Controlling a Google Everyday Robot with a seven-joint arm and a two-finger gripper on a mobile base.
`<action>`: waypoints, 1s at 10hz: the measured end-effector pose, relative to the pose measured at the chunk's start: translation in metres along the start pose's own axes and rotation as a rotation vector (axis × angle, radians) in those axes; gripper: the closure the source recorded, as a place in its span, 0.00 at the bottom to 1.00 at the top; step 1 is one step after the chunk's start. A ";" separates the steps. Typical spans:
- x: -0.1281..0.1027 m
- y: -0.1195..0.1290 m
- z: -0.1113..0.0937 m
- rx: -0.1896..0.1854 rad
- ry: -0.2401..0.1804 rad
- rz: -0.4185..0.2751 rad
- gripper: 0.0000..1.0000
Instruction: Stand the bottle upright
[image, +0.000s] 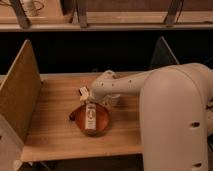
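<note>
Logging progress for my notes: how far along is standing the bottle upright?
Done: the claw sits at the far end of the bottle, though whether the approach is finished is unclear. In hand: the work there, though I cannot tell if the claw holds the bottle. Left: the bottle lies in the orange bowl, not upright; lifting and standing it remain.

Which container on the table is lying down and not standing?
The slim cream bottle with a pale label: it lies on its side in the round orange bowl, which sits on its base. The tool is at the bottle's far end.
</note>
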 end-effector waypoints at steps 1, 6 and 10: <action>-0.001 0.000 0.002 0.005 0.004 -0.003 0.20; -0.005 0.003 0.011 0.026 0.006 -0.034 0.64; 0.001 0.005 0.021 0.021 0.032 -0.042 0.99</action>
